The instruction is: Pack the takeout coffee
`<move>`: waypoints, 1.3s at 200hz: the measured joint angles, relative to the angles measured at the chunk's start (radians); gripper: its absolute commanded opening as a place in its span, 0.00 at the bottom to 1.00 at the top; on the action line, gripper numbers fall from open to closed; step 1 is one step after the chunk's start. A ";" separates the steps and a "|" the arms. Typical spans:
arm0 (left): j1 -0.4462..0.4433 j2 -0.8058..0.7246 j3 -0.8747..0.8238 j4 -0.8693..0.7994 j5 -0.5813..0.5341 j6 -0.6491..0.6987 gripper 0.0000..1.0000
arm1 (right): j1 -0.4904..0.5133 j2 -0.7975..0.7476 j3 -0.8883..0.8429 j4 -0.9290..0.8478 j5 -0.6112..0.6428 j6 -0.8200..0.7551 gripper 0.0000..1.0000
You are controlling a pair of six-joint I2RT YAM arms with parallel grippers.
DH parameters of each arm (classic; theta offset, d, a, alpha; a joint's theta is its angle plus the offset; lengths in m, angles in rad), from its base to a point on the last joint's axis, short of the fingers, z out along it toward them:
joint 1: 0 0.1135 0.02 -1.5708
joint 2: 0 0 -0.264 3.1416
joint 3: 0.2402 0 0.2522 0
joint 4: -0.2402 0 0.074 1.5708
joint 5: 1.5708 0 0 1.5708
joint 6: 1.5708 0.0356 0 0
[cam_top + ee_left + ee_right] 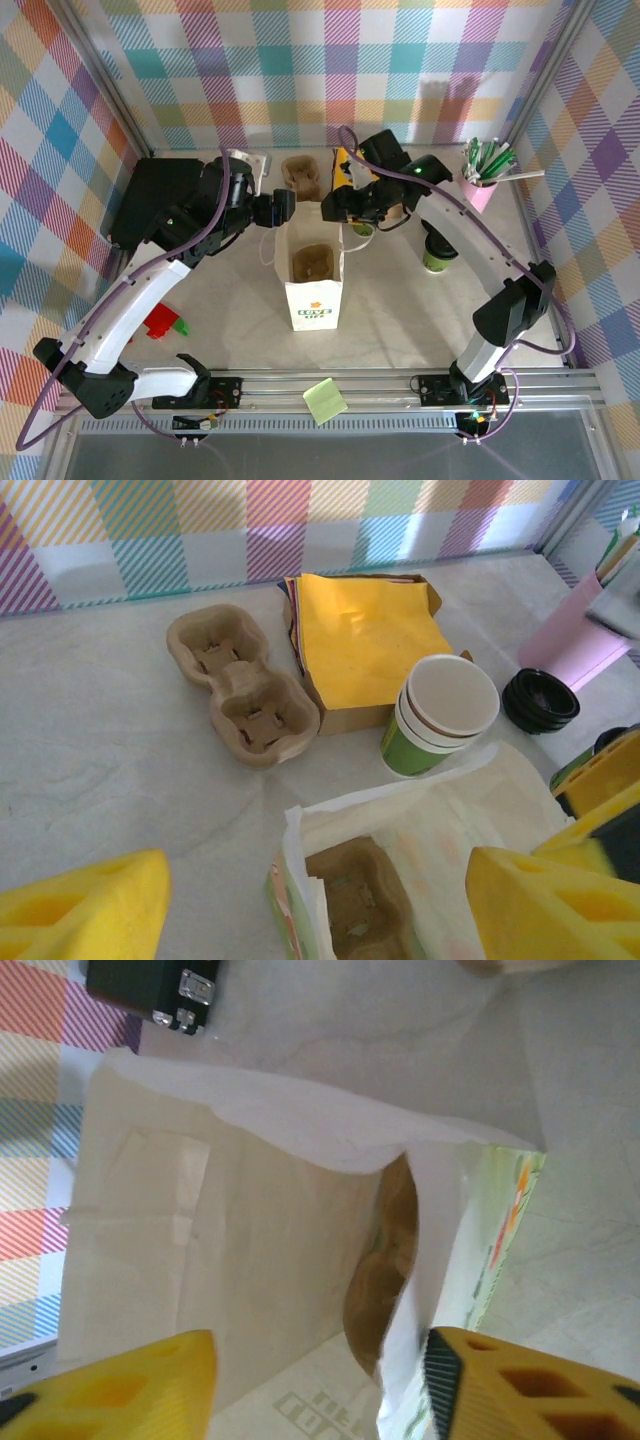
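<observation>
The takeout coffee [440, 715], a green cup with a dark lid, stands on the table to the right of the paper bag [313, 290]. The white bag stands open mid-table with a brown cup carrier [312, 263] inside. My left gripper [278, 208] hovers open at the bag's back left rim, and the bag [450, 810] and its carrier [360, 900] show between its yellow fingers. My right gripper [338, 207] is at the back right rim, jaws apart, with the bag's side fold [420, 1290] between its fingers.
A second brown carrier [240, 685] and a box of yellow napkins [365, 635] lie behind the bag. A black lid [540, 700], a pink cup of straws [482, 185] and the takeout coffee stand to the right. Red and green blocks [163, 323] lie left.
</observation>
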 measured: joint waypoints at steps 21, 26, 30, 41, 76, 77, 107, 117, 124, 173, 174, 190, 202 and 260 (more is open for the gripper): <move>0.000 0.001 0.009 -0.005 0.017 0.013 0.77 | 0.014 0.024 -0.019 0.000 0.029 0.017 0.35; 0.000 0.001 0.010 -0.004 0.019 0.016 0.77 | 0.018 0.030 -0.023 -0.001 0.041 0.021 0.32; 0.000 0.001 0.011 -0.005 0.022 0.018 0.77 | 0.019 0.033 -0.024 -0.001 0.049 0.027 0.30; 0.000 0.001 0.011 -0.005 0.027 0.025 0.77 | 0.023 0.036 -0.030 0.003 0.073 0.030 0.25; 0.000 -0.005 0.011 -0.004 0.041 0.043 0.77 | 0.035 -0.001 -0.080 0.055 0.119 0.058 0.08; 0.000 -0.006 0.011 -0.004 0.042 0.044 0.77 | 0.035 -0.005 -0.085 0.058 0.120 0.056 0.08; 0.000 -0.040 0.011 -0.001 0.045 0.056 0.77 | 0.075 -0.126 -0.202 0.165 0.158 0.091 0.05; 0.000 -0.057 0.011 -0.001 0.045 0.066 0.77 | 0.097 -0.167 -0.230 0.201 0.180 0.102 0.05; 0.000 -0.069 0.011 -0.001 0.048 0.071 0.77 | 0.113 -0.192 -0.242 0.224 0.195 0.107 0.05; 0.000 -0.123 0.011 0.000 0.071 0.096 0.76 | 0.193 -0.251 -0.253 0.322 0.275 0.132 0.06; 0.000 -0.123 0.011 0.000 0.071 0.096 0.76 | 0.194 -0.251 -0.253 0.322 0.275 0.134 0.06; 0.000 -0.123 0.011 -0.001 0.080 0.101 0.77 | 0.195 -0.247 -0.253 0.322 0.297 0.158 0.06; 0.000 -0.122 0.011 -0.002 0.090 0.105 0.76 | 0.195 -0.239 -0.251 0.318 0.313 0.183 0.06; 0.000 -0.077 0.057 -0.055 0.154 0.099 0.70 | 0.192 -0.141 -0.179 0.274 0.336 0.345 0.06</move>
